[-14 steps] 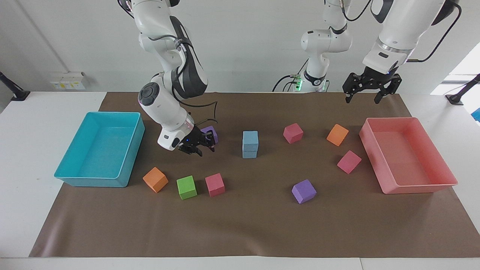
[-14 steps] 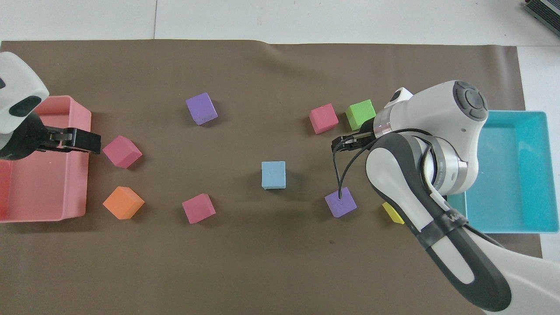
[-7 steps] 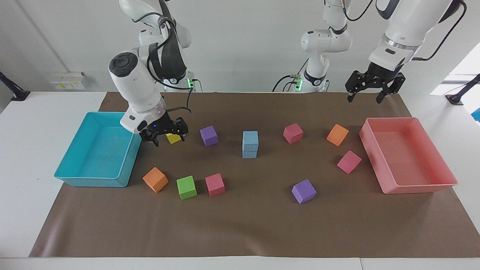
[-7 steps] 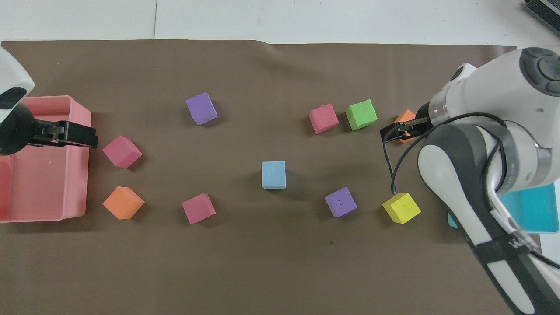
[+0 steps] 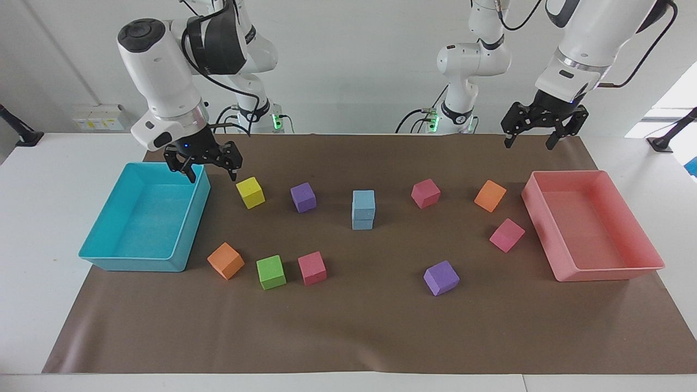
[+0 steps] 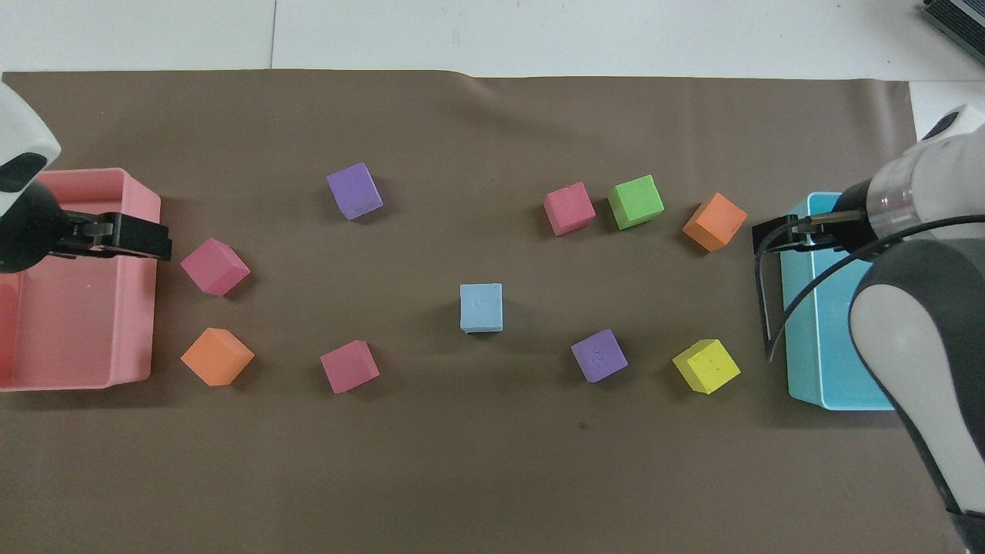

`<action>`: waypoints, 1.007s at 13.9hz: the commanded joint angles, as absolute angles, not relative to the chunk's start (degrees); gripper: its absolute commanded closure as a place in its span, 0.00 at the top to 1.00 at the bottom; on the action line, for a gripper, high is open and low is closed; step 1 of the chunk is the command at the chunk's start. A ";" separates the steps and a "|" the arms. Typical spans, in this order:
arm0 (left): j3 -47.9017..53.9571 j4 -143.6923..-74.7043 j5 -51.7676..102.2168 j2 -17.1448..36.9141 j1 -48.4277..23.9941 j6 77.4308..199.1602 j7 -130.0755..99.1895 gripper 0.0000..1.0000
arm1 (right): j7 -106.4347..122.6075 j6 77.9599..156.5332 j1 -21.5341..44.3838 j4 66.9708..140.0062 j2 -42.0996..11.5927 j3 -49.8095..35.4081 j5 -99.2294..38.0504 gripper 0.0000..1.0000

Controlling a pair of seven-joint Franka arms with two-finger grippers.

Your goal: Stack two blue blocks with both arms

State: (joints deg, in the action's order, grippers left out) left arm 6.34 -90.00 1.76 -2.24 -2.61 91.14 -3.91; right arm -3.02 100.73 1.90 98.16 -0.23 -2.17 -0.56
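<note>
The two blue blocks stand stacked, the upper blue block [image 5: 364,199] squarely on the lower blue block [image 5: 362,220], in the middle of the brown mat; from overhead the stack [image 6: 481,307] shows as one square. No gripper touches it. My right gripper [image 5: 211,172] [image 6: 769,235] hangs open and holds nothing, up in the air over the turquoise tray's corner. My left gripper [image 5: 526,146] [image 6: 158,240] waits open with nothing in it, raised over the pink tray's edge at the left arm's end.
The turquoise tray [image 5: 185,239] sits at the right arm's end, the pink tray [image 5: 610,272] at the left arm's end. Loose cubes surround the stack: yellow [image 5: 250,193], purple [image 5: 303,197], pink [image 5: 425,193], orange [image 5: 490,196], green [image 5: 270,271] and several more.
My right arm rose from among the cubes near the stack and swung to the turquoise tray, uncovering the yellow cube. The left gripper lifted slightly. The stack has not moved.
</note>
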 commanded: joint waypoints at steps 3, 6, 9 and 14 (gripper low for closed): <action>6.86 -88.77 2.37 -1.93 -1.41 89.82 -2.99 1.00 | -4.48 91.07 0.09 91.16 1.06 -1.85 1.58 1.00; 6.86 -88.77 2.37 -1.93 -1.49 89.91 -3.08 1.00 | -4.31 87.47 0.26 89.66 2.10 -0.53 1.41 1.00; 6.86 -88.77 2.37 -1.93 -1.41 89.91 -3.08 1.00 | -5.18 83.07 0.26 88.33 3.16 1.13 0.62 1.00; 6.86 -88.77 2.37 -1.93 -1.41 90.00 -3.16 1.00 | -7.38 83.23 0.53 91.14 6.77 2.02 0.44 1.00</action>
